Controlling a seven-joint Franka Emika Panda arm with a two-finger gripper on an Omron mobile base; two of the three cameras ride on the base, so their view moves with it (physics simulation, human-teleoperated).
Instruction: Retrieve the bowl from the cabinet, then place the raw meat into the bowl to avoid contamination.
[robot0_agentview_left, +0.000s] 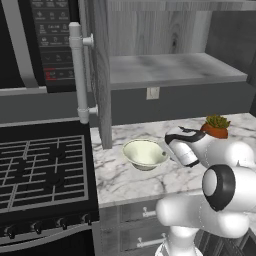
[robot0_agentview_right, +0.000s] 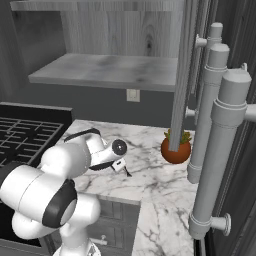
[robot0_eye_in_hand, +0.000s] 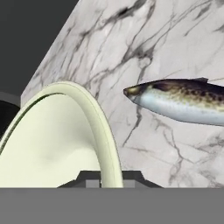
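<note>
The cream-white bowl (robot0_agentview_left: 145, 153) rests on the marble counter (robot0_agentview_left: 130, 182) just right of the stove, below the open cabinet (robot0_agentview_left: 170, 70). My gripper (robot0_agentview_left: 168, 150) is at the bowl's right rim. In the hand view the bowl's rim (robot0_eye_in_hand: 94, 127) runs down between my fingertips, and the gripper (robot0_eye_in_hand: 109, 181) is shut on it. The raw meat (robot0_eye_in_hand: 179, 103), a slender speckled grey-silver fish, lies on the marble close beside the bowl. My arm hides the bowl in the right base view.
An orange-brown plant pot (robot0_agentview_left: 216, 127) stands at the counter's back right. The cabinet door (robot0_agentview_left: 100, 75) with its pale bar handle (robot0_agentview_left: 77, 75) hangs open at the bowl's left. The black stove (robot0_agentview_left: 40, 170) adjoins the counter, with the microwave (robot0_agentview_left: 50, 40) above it and drawers (robot0_agentview_left: 135, 220) below the counter.
</note>
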